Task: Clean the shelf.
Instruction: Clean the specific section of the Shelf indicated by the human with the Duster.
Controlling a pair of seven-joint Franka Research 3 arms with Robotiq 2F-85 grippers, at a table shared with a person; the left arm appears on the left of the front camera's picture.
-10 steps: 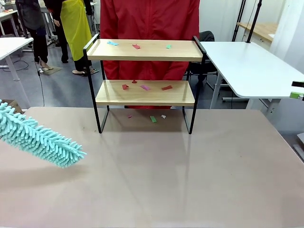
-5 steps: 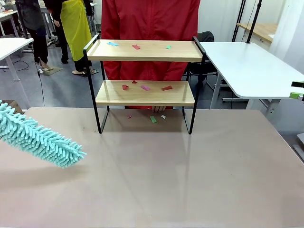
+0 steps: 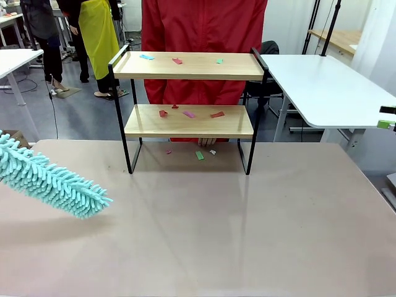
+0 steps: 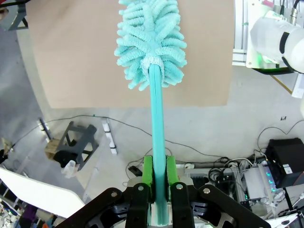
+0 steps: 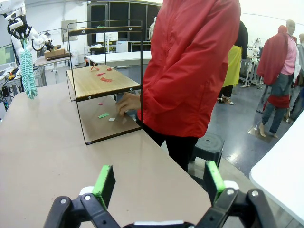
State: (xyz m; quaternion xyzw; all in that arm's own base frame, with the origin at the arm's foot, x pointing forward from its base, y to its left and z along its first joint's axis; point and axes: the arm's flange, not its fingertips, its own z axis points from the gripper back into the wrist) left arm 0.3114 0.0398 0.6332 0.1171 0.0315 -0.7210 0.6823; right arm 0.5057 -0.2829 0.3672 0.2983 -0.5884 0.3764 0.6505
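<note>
- Tan tabletop (image 3: pixel 260 235) stretches across the foreground of the front view, so let's start at the near edge.
- Lower left of the frame: the fluffy teal duster (image 3: pixel 55 182) hangs just above the table, its head angled toward the middle, well apart from the rack.
- The left gripper (image 4: pixel 159 165), bottom centre of its wrist view, is clenched on the duster's handle with a green pad on either side. It looks like a firm hold.
- The right gripper (image 5: pixel 159 183), at the bottom of its own view, has its jaws spread wide with nothing between them.
- Centre frame, farther back: the shelf (image 3: pixel 241 67) stands on the table's far half.
- Coloured paper scraps (image 3: pixel 177 60) dot the top board, more scraps (image 3: pixel 189 114) lie on the lower one, and a few sit on the table beneath.
- Just behind stands a person (image 3: pixel 198 25) in a red jacket, one hand (image 5: pixel 127 102) down low by those bottom scraps.
- My read is that sweeping hasn't begun.
- To do it well, the duster head should be levelled with a board and enter from the open front, between the side rails.
- Light strokes in one direction should do it, keeping the handle off the black frame so the rack isn't shoved.
- That hand needs watching too.
</note>
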